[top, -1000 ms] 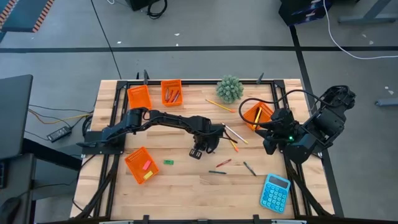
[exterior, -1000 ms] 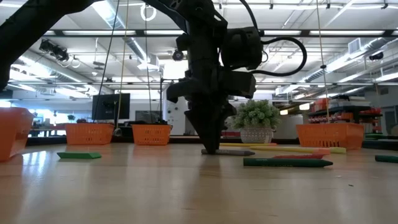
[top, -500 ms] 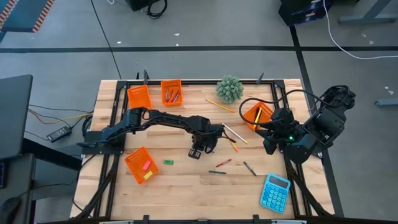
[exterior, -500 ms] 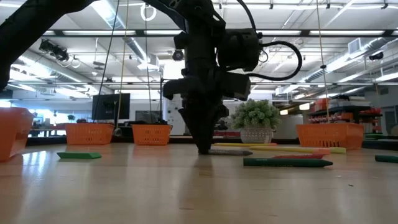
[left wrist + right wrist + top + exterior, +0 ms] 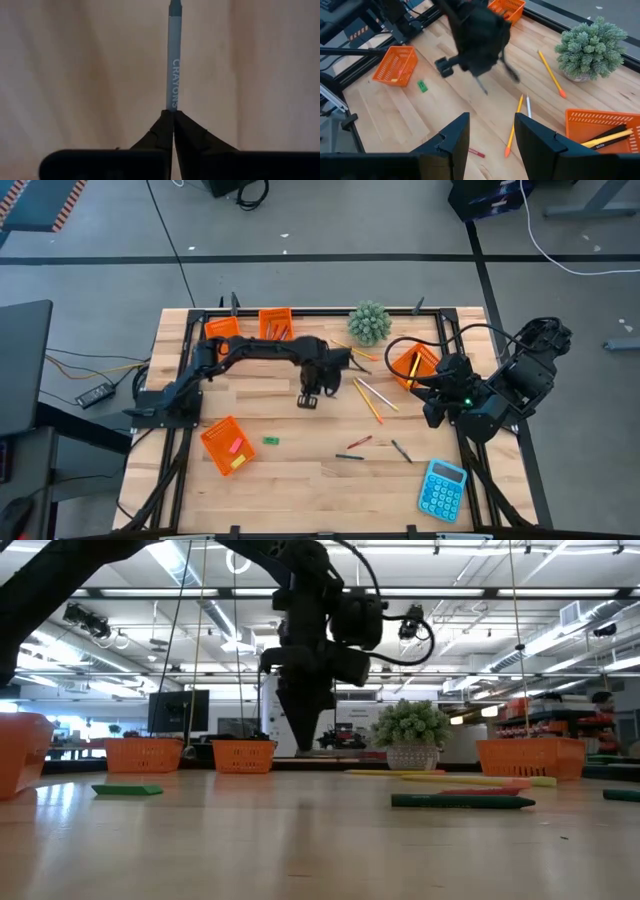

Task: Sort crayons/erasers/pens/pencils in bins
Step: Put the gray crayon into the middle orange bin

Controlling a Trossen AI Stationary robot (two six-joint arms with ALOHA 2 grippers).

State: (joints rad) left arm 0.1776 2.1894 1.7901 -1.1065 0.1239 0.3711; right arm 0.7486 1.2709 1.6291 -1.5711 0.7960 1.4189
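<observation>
A wooden table (image 5: 300, 470) holds four orange bins (image 5: 276, 327) and scattered sticks. Above its middle, the left gripper (image 5: 173, 116) is pinched tight on a grey-blue crayon (image 5: 174, 60), gripping only its end, so it might swing or slip out. The right gripper (image 5: 491, 131) waits wide near a bin (image 5: 600, 127).

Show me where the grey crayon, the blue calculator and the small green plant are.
grey crayon (image 5: 173, 75): left wrist view, on its printed label.
blue calculator (image 5: 442, 489): high view, on its keypad.
small green plant (image 5: 370, 323): high view, on the middle of its leaves.
</observation>
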